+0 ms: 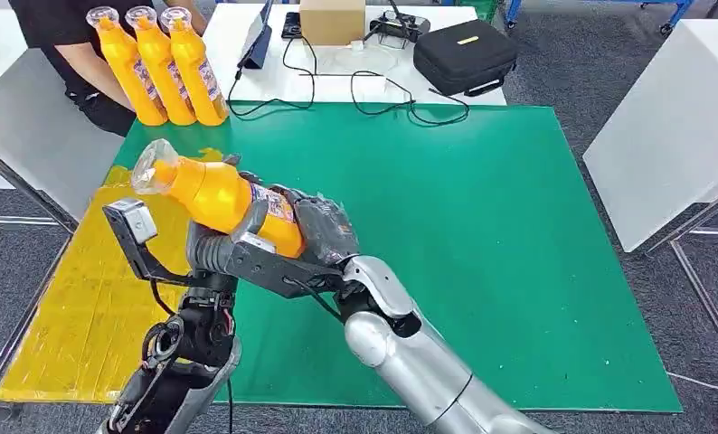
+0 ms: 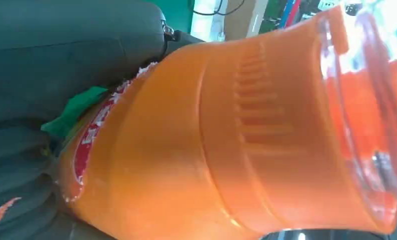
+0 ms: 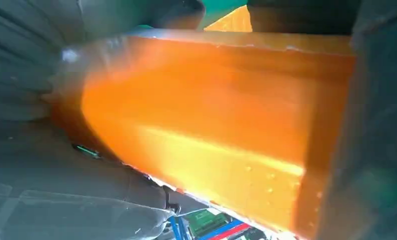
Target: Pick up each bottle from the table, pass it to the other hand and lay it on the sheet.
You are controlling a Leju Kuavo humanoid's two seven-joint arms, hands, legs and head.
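An orange bottle [image 1: 206,190] with a clear cap is held tilted above the left side of the green mat [image 1: 482,226], cap pointing to the far left. My left hand [image 1: 238,249] grips its middle from below. My right hand [image 1: 324,231] wraps its base end. The left wrist view has the bottle [image 2: 226,140] close up, with its red label edge showing. In the right wrist view the bottle's flat orange side [image 3: 201,125] lies between dark fingers. The yellow sheet [image 1: 75,298] lies on the table's left part, below the held bottle.
Three more orange bottles [image 1: 165,63] stand in a row at the mat's far left corner, in front of a person in black [image 1: 61,41]. Behind the mat, a white table carries a cardboard box [image 1: 332,20], cables and a black case [image 1: 464,56]. A white cabinet [image 1: 672,136] stands at right.
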